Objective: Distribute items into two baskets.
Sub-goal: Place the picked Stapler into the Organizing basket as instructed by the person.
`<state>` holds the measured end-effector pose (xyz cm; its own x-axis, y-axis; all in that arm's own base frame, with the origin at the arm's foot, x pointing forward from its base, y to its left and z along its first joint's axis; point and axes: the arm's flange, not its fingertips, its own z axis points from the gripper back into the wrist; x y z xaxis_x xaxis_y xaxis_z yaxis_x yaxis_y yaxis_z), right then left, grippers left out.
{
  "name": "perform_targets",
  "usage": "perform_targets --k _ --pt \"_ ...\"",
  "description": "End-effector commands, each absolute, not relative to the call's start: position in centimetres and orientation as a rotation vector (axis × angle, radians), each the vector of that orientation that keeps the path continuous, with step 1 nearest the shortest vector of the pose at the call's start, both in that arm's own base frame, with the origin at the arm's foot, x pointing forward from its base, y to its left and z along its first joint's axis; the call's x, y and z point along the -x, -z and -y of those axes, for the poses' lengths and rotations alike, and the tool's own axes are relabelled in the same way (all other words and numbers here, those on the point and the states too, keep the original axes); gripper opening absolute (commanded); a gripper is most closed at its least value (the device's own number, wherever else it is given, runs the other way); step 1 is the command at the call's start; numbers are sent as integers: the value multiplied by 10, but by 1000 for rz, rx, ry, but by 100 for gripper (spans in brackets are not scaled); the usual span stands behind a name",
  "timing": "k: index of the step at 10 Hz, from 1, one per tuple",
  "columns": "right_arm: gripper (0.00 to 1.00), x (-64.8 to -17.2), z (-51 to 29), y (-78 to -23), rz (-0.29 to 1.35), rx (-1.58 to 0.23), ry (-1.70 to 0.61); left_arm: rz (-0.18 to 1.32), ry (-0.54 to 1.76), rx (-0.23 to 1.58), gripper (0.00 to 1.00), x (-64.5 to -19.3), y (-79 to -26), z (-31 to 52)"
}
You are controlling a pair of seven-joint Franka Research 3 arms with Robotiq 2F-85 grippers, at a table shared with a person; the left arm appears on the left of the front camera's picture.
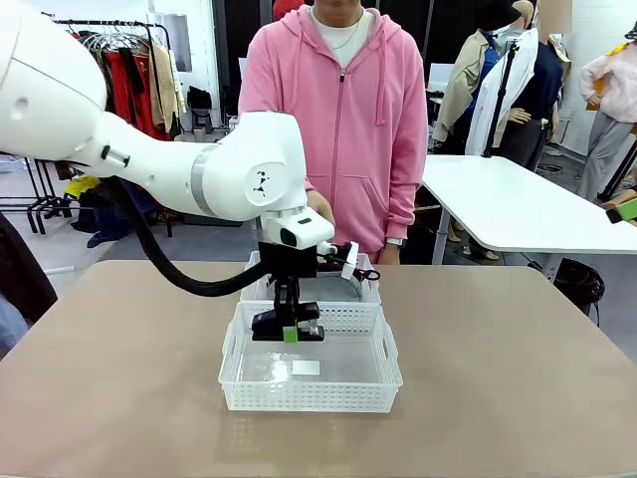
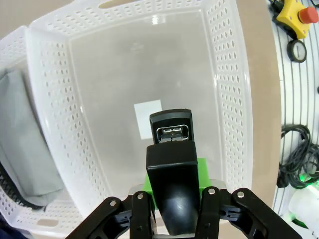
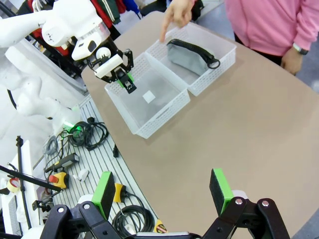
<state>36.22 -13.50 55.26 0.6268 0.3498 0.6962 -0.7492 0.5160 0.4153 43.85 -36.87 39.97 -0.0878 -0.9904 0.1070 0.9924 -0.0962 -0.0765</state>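
Note:
My left gripper (image 1: 289,334) is shut on the small black stapler (image 1: 271,322) and holds it well above the floor of the near basket (image 1: 309,396). From the left wrist, the stapler (image 2: 171,149) points out between the fingers over that basket's white label (image 2: 148,119). The grey pouch (image 3: 190,54) with its black strap lies in the far basket (image 3: 219,57), which touches the near basket (image 3: 149,122). The pouch (image 2: 22,129) also appears at the left edge of the left wrist view. My right gripper (image 3: 162,191) is open and empty, high above the table's edge.
A person in a pink hoodie stands at the far side and points a finger (image 3: 167,25) down at the far basket's corner. Brown tabletop (image 1: 518,378) lies bare on both sides of the baskets. Cables and an emergency-stop button (image 2: 294,15) sit on the rail beside the table.

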Motion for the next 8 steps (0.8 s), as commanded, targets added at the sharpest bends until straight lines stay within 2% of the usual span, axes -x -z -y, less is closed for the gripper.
perform_targets --k 1,4,8 --pt "100 -363 133 -552 623 -787 -721 41 1642 132 0 -440 -398 375" --pt "100 -363 133 -552 623 -787 -721 54 1647 114 0 -440 -380 388" --pt "100 -363 133 -552 623 -787 -721 5 1680 146 0 -464 -362 392"
